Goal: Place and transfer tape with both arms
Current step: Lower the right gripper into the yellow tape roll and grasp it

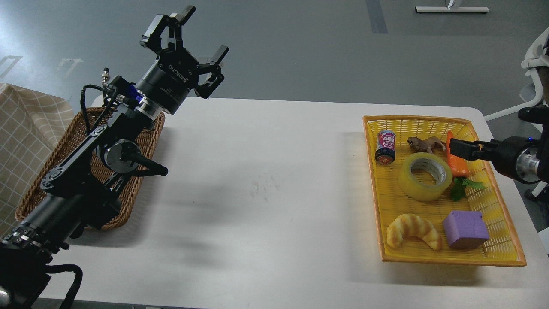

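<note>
On the right side of the white table [266,171] you see a yellow plastic basket [493,253]. The tape [424,176], a roll of translucent yellow packing tape with a grey-white core, lies near the middle of this basket, tilted so its hole faces up and toward you. Around it you find a small can [385,146] at the far left corner, a brown toy animal [425,143] behind the roll, an orange toy carrot [458,165] with green leaves just to its right, a croissant-shaped bread [412,231] at the near edge, and a purple block [466,229] beside the bread.

Note the right gripper [455,149]: it enters from the right edge and sits over the carrot's far end, close to the tape but not touching it. Its fingers appear dark and end-on, so you cannot tell their spacing.

Note the left gripper [188,43]: it is raised above the table's far left, fingers spread wide and holding nothing. Below its arm lies a brown wicker basket [141,141], next to a checked cloth [25,128].
</note>
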Tool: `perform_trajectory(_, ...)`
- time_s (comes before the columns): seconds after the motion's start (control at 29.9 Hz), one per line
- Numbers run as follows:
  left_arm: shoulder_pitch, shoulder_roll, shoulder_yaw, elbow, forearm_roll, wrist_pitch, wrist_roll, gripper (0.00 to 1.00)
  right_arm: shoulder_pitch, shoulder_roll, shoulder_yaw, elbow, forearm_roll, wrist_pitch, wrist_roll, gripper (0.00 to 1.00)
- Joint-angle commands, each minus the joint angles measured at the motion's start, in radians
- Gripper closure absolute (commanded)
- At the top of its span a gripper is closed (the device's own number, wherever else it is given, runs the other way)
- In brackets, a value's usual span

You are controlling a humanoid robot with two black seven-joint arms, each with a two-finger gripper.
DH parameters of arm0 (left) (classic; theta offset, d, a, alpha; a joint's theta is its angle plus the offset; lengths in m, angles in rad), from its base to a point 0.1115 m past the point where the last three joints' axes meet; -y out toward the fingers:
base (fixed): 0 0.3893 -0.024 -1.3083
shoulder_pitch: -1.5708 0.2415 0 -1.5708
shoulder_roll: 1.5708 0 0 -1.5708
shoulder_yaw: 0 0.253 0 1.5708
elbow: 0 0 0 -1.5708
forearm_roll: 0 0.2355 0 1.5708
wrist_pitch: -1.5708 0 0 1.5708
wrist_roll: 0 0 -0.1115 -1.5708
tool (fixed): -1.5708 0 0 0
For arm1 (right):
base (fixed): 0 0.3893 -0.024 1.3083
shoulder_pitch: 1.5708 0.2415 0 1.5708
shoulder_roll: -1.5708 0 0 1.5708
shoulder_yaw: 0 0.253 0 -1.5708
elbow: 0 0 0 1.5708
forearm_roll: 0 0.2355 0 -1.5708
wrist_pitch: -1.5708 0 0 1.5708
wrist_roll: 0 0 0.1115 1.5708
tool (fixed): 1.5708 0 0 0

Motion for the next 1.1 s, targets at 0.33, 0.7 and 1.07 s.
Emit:
perform_trajectory(0.33, 0.000, -0.003, 0.000, 0.000, 0.000, 0.000, 0.000, 0.02, 0.006, 0.080, -0.028, -0.039, -0.118, 0.000, -0.002, 0.04)
perform_trajectory(0.7, -0.002, -0.002, 0.001, 0.000, 0.000, 0.000, 0.000, 0.02, 0.015, 0.128, -0.070, -0.079, -0.141, 0.000, -0.002, 0.06)
perform_trajectory(1.07, 0.000, -0.003, 0.001, 0.000, 0.000, 0.000, 0.000, 0.02, 0.018, 0.158, -0.085, -0.119, -0.153, 0.000, -0.002, 0.14)
